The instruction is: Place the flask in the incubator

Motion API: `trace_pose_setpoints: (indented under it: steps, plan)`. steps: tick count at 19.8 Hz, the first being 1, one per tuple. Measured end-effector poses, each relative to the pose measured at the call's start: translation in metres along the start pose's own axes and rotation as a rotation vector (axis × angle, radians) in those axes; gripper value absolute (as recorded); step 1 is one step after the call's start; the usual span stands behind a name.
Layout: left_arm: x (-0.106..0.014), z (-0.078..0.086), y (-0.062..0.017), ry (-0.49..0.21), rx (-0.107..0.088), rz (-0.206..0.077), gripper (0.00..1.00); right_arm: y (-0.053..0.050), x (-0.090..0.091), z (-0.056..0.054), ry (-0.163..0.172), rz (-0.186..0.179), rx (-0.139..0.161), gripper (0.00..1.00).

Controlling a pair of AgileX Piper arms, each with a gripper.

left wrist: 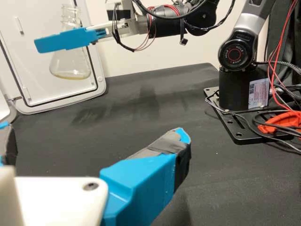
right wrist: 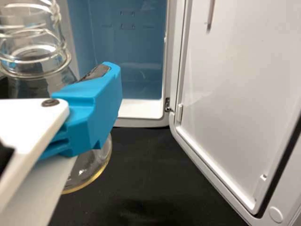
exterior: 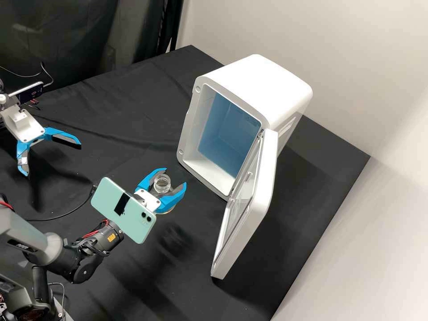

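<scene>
A clear glass flask [exterior: 162, 182] hangs a little above the black bench, with my right gripper [exterior: 162, 191] shut on its neck. It is just in front of the white incubator [exterior: 267, 89], whose door [exterior: 252, 200] stands open on a blue interior [right wrist: 136, 47]. The right wrist view has the flask [right wrist: 33, 42] close up beside a blue finger [right wrist: 94, 103]. In the left wrist view the flask [left wrist: 70, 56] shows against the inside of the door. My left gripper [exterior: 50, 157] is open and empty at the far left of the bench, well away from the flask.
A mint-green phone [exterior: 123, 209] is mounted on the right arm's wrist. Cables [left wrist: 277, 127] and the right arm's base [left wrist: 240, 80] sit on a plate at the near side. The bench edge [exterior: 339, 214] runs close behind the incubator, by a white wall.
</scene>
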Motion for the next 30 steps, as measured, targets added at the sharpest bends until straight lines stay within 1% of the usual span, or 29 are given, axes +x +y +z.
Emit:
trace_pose_setpoints:
  steps: [2, 3, 23, 29, 30]
  plan:
    - [0.0001, 0.0004, 0.0, -0.002, 0.0, 0.0, 1.0, 0.0023, -0.0013, 0.0001, -0.002, 0.013, 0.008, 0.0]
    - [0.0001, 0.0004, 0.0, -0.002, 0.0, 0.0, 1.0, 0.0023, -0.0013, -0.0002, -0.001, 0.012, 0.012, 0.0]
    - [0.0001, 0.0004, 0.0, -0.002, 0.0, 0.0, 1.0, 0.002, -0.0012, 0.0, -0.001, 0.01, 0.012, 0.0]
    - [0.0001, 0.0004, 0.0, -0.002, 0.0, 0.0, 1.0, -0.0004, 0.0003, 0.0038, -0.017, -0.005, 0.026, 0.0]
    - [0.0001, 0.0004, 0.0, -0.002, 0.0, 0.0, 1.0, -0.0028, 0.0015, 0.0048, -0.019, -0.02, 0.03, 0.0]
